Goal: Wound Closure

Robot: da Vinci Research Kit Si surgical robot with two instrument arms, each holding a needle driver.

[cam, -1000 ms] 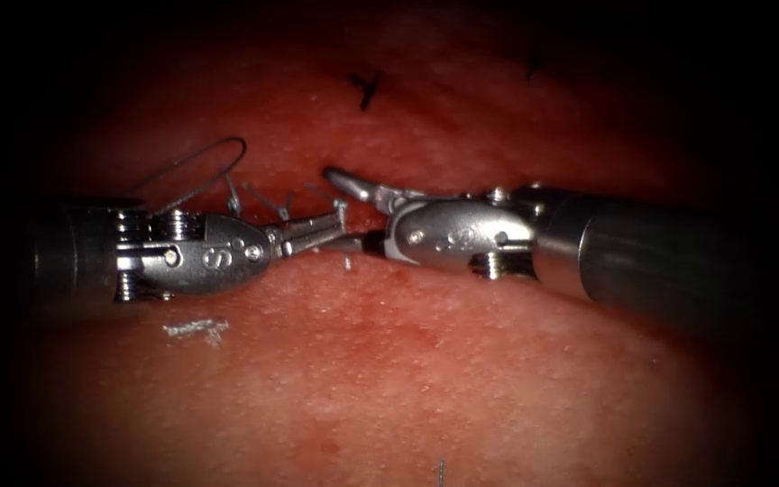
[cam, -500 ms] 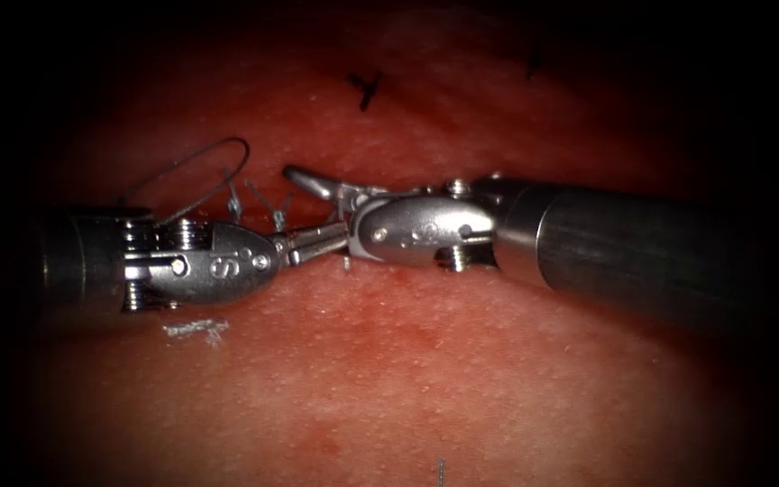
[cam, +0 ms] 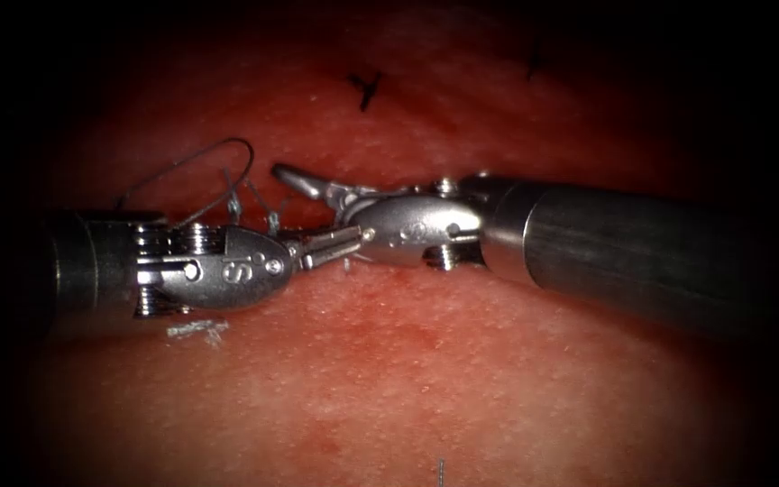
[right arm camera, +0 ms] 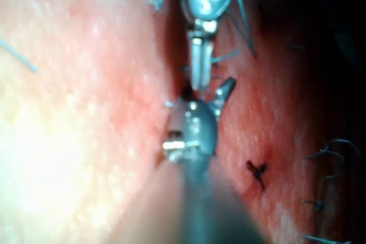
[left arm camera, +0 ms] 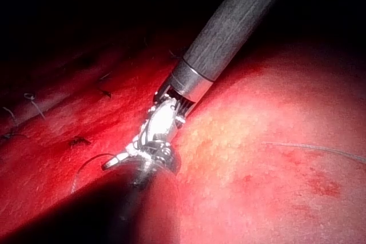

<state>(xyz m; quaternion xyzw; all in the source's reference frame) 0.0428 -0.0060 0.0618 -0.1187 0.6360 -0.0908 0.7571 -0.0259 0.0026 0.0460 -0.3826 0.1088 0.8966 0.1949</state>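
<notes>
On the tissue, my left tool comes in from the left with its jaws shut and slim; I cannot make out anything clamped in them. My right tool reaches in from the right with jaws open. One jaw points up and left, and the other is hidden behind the left tool's tip. In the right wrist view the left tool points straight at the right tool, whose open jaws straddle its tip. A dark thread loop arches above the left tool's wrist. No needle can be made out.
Finished stitches with cut ends sit farther back, and one lies beside the right tool. Short thread ends stand by the cut. A pale fleck lies below the left tool. A long thread lies across the tissue.
The right tool slid left, its raised jaw now well past the left tool's tip. The left tool moved slightly right. Their tips now overlap.
</notes>
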